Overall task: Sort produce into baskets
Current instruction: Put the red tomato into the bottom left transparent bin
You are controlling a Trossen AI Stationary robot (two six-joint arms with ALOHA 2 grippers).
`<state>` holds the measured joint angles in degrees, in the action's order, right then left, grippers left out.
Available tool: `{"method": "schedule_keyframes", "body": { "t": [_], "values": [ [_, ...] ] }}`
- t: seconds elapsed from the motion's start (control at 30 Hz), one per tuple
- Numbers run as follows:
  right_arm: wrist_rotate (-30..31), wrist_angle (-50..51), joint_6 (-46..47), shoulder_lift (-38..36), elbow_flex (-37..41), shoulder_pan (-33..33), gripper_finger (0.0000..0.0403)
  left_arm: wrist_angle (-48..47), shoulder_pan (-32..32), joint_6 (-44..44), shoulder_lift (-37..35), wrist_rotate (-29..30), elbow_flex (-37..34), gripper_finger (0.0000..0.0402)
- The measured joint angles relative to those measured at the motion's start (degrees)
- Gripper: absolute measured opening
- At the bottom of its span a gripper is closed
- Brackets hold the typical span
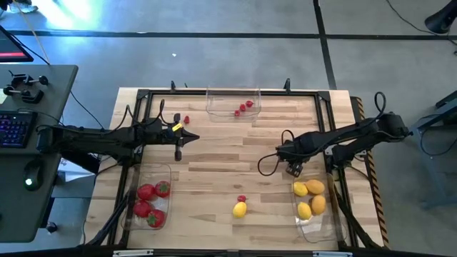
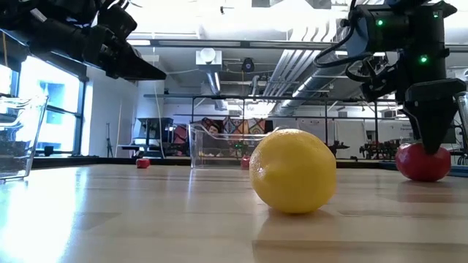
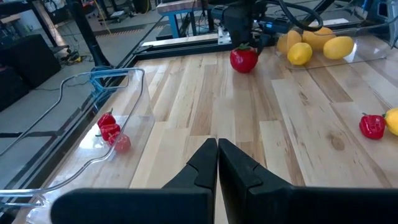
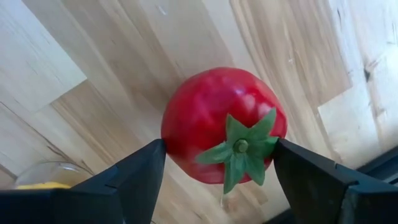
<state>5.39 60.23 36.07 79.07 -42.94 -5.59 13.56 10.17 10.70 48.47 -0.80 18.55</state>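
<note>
We find the right claw [image 4: 217, 165] low over the worktop [image 1: 214, 171], its two fingers standing apart on either side of a red tomato [image 4: 224, 127] and at its flanks, though we cannot tell whether they press it. In the right wrist view the tomato's green star-shaped top faces the camera, and the fruit is round, with no long axis to speak of. In the high view this claw sits right of centre, just beside the upper left corner of the right basket [image 1: 315, 214], which holds four yellow and orange lemons [image 1: 311, 198]. One more yellow lemon [image 1: 240, 209] lies loose on the wood at lower centre, its long axis running roughly up and down the frame, with one small red berry [image 1: 241, 198] just above it. The left basket [image 1: 150, 196] at lower left holds four red tomatoes [image 1: 146, 191]. The far basket [image 1: 233, 102] at top centre holds three red berries [image 1: 243, 107], and one more berry [image 1: 187, 120] lies on the wood at upper left. The left claw [image 1: 178, 153] hangs left of centre with its fingers pressed together and nothing between them, pointing right across the frame.
</note>
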Motion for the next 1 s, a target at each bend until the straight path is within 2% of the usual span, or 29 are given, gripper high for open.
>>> {"method": "schedule_keyframes", "body": {
  "t": [0.37, 0.83, 1.0],
  "values": [
    [-0.28, -0.48, 0.07, 0.31, -0.47, 0.01, 0.0273, 0.00, 0.00, 0.00, 0.00, 0.00, 0.00, 0.0001],
    [0.30, -0.12, -2.13, 0.63, -8.61, -0.02, 0.0172, 0.01, -0.01, 0.02, 0.00, -0.02, 0.00, 0.0001],
    [0.59, -4.80, -4.53, 0.55, -9.73, -0.02, 0.0129, 0.00, 0.01, 0.02, 0.00, -0.02, 0.00, 0.0001]
  ]
}}
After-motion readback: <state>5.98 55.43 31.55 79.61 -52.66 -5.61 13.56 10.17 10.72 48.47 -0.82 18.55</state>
